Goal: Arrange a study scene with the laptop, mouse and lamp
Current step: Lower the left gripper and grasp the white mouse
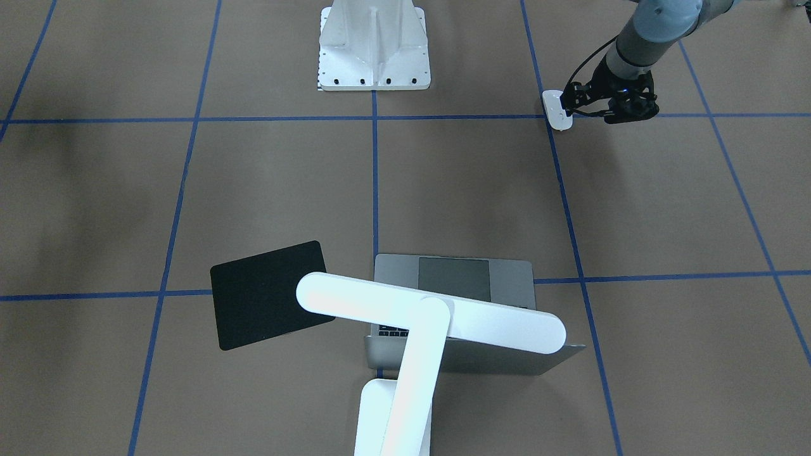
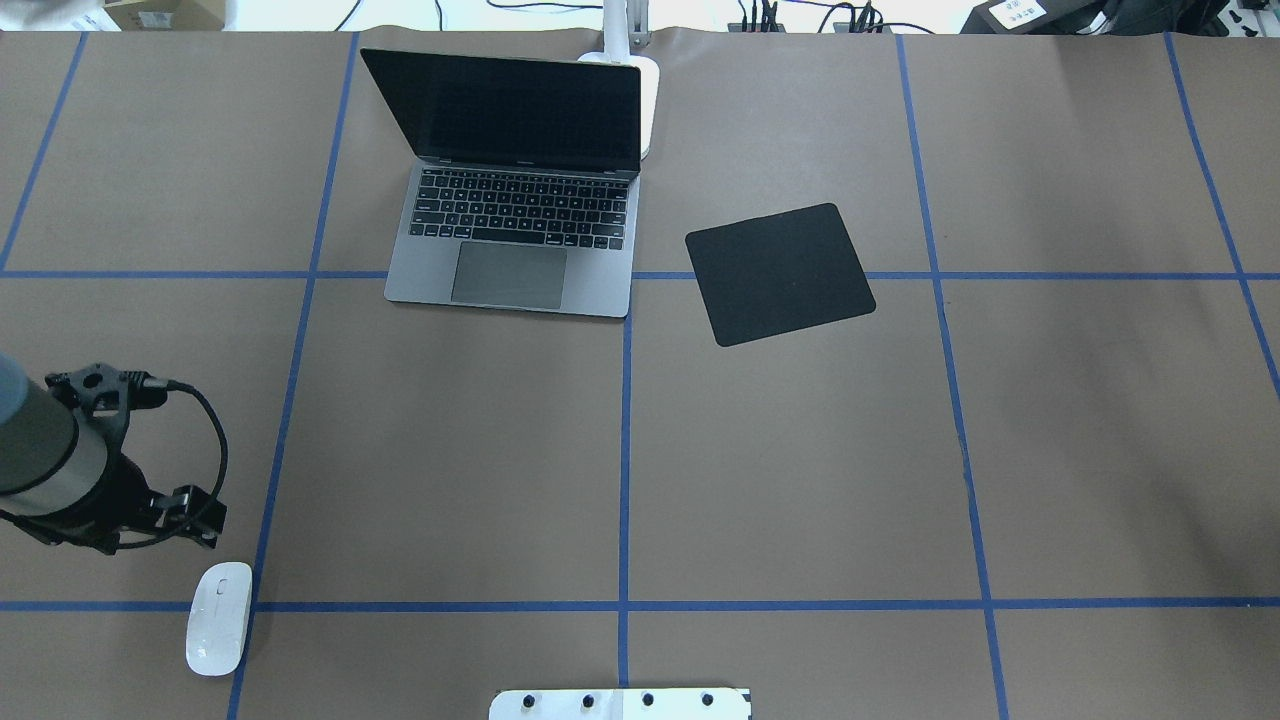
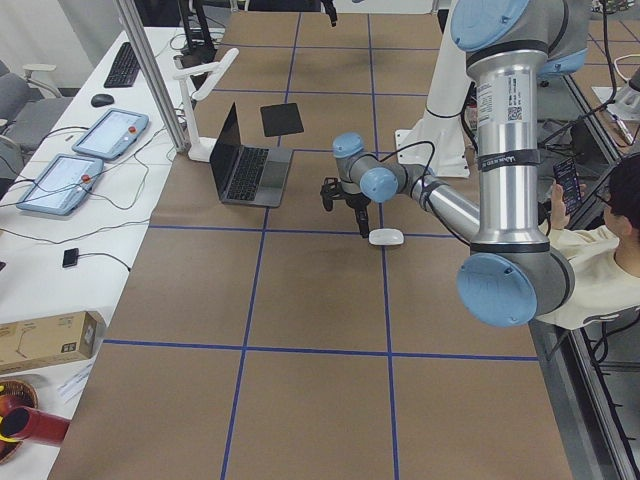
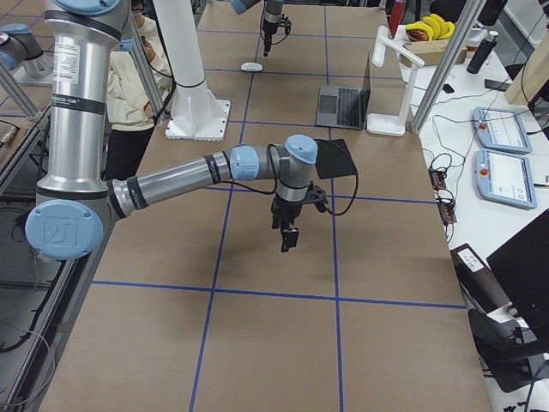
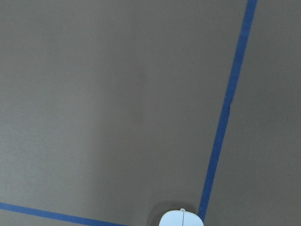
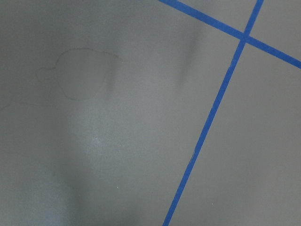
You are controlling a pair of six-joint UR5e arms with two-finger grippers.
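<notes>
The grey laptop (image 2: pixel 510 190) stands open at the far middle of the table, its dark screen up. Behind it rises the white lamp (image 1: pixel 431 310), whose long bar head hangs over its base (image 2: pixel 645 95); the base sits behind the lid. The white mouse (image 2: pixel 218 632) lies flat near the robot's side on the left, on a blue tape line. My left gripper (image 1: pixel 624 111) hovers just beside the mouse, apart from it; I cannot tell whether it is open or shut. My right gripper (image 4: pixel 287 240) hangs over bare table, open.
A thin black square pad (image 2: pixel 780 272) lies to the right of the laptop. The white flanged pedestal (image 1: pixel 374 47) stands at the robot's edge. A person (image 3: pixel 610 260) sits beside the table, and monitors and boxes line the far benches.
</notes>
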